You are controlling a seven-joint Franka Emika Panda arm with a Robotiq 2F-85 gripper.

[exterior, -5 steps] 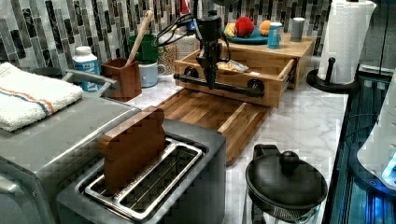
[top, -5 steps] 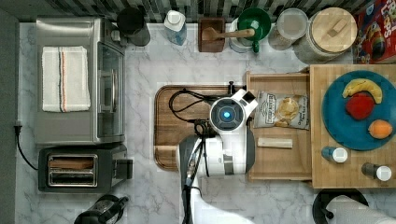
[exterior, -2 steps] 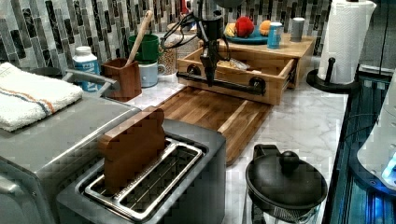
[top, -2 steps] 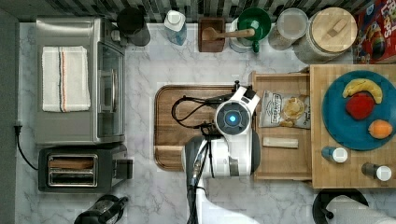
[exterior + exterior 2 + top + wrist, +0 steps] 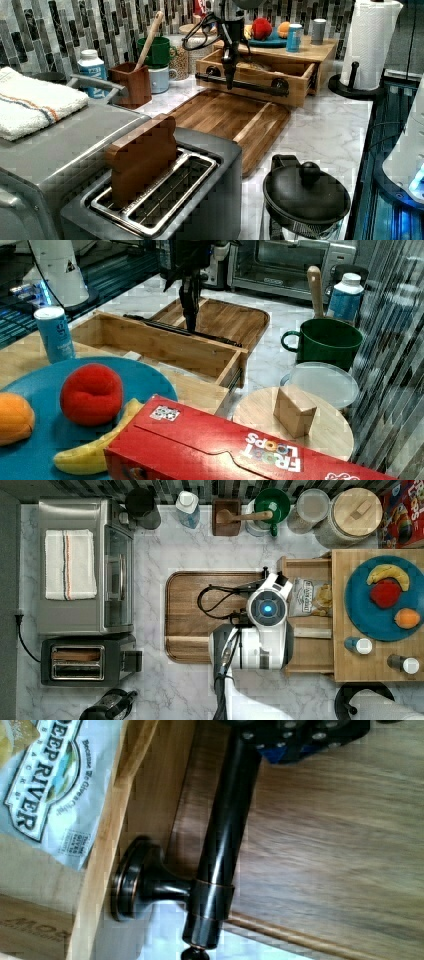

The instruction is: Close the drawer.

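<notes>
The claw point(image 5: 229, 75), closed, meets the dark bar handle point(image 5: 220, 845) of the shallow light-wood drawer point(image 5: 306, 622); push squarely toward the top view's right.

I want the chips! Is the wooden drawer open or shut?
Open. The light-wood drawer sticks out from under the wooden stand, and the chip bag inside shows.

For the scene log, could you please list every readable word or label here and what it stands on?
"FROOT LOOPS": red cereal box, seen upside down in the right view.
"DEEP RIVER": chip bag in the drawer; its smaller print is too blurred.
Letters on the drawer wood: unreadable.
Blue can: print illegible.
</notes>
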